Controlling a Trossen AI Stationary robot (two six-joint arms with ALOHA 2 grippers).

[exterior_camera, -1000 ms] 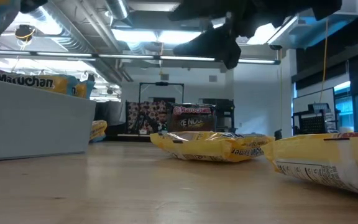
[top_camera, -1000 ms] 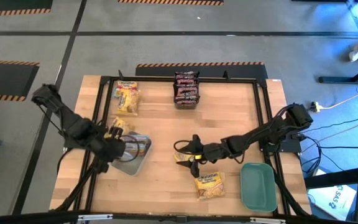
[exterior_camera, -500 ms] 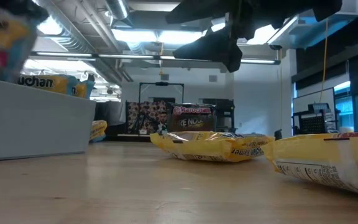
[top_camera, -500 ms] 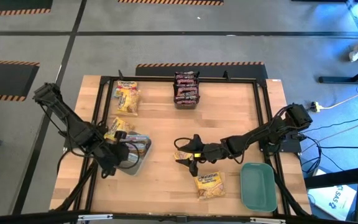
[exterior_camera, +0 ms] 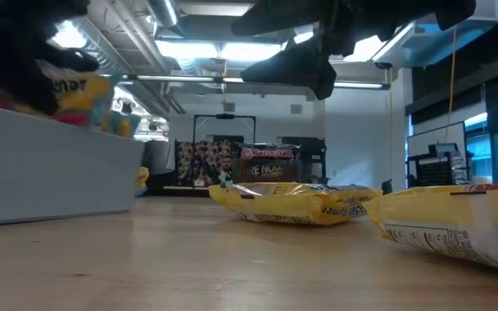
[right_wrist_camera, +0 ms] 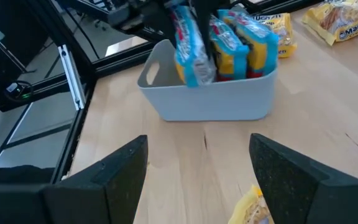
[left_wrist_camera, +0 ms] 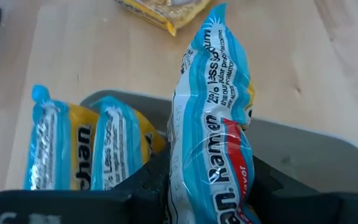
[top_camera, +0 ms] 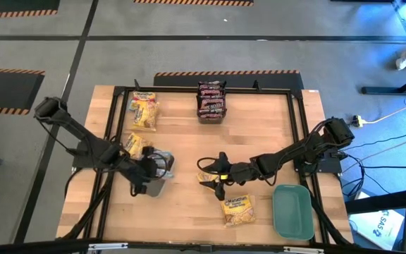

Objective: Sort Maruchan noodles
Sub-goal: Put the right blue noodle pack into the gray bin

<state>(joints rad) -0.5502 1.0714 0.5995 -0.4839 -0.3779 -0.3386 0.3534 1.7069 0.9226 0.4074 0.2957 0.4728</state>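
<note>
The left gripper (left_wrist_camera: 210, 186) pinches a crinkly blue, yellow and red ramen packet (left_wrist_camera: 213, 124) upright over the pale grey plastic tray (right_wrist_camera: 210, 102), at about eight o'clock on the wooden table (top_camera: 259, 127); two like packets (left_wrist_camera: 82, 149) stand inside. The right gripper (top_camera: 216, 182), fingers spread and holding nothing, hovers near six o'clock over a yellow packet (top_camera: 210, 179).

Grey concrete floor (top_camera: 189, 49) with orange-and-black striped hazard tape (top_camera: 225, 72), pale wooden table (top_camera: 259, 127) in a black metal frame (top_camera: 298, 113), exposed ceiling pipes (exterior_camera: 128, 39), fluorescent lights (exterior_camera: 223, 52), tall windows (exterior_camera: 482, 147) far right
</note>
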